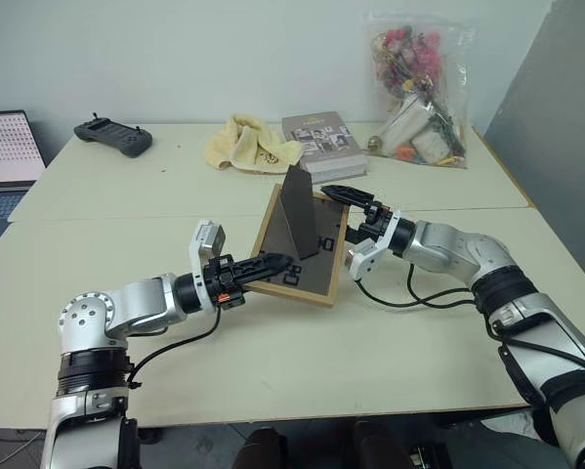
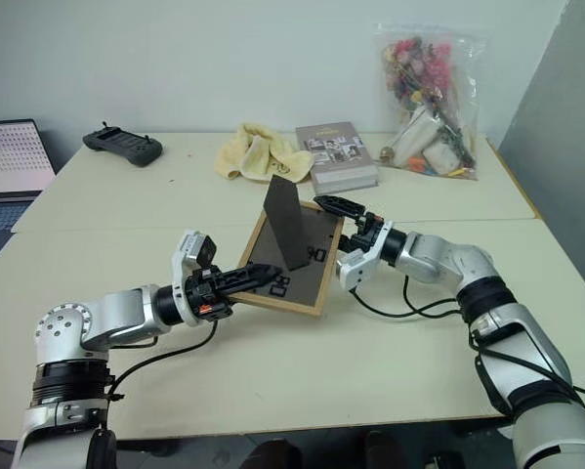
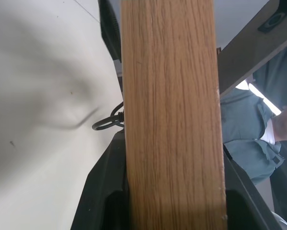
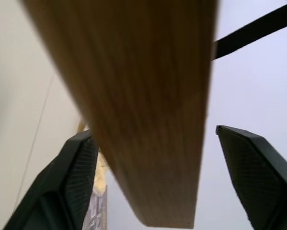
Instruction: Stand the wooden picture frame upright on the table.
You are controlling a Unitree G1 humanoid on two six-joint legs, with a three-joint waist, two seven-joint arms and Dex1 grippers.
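Wooden picture frame (image 1: 298, 247) tilts back-side-up between my arms over the desk (image 1: 390, 332), left jaws (image 1: 272, 264) clamped on its near-left edge, right jaws (image 1: 346, 193) parted astride its far-right edge, fold-out stand (image 1: 298, 212) raised

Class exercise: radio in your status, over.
Left gripper shut on wooden picture frame, held tilted, stand out. Right gripper open around its far edge. Nothing in the way.

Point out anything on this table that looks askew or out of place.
The wooden picture frame is the odd one: it is tilted, back panel up, with its fold-out stand sticking up instead of propping it. The left gripper is shut on its near edge, and the right gripper straddles its far edge, open. Nothing looks spilled or damaged.
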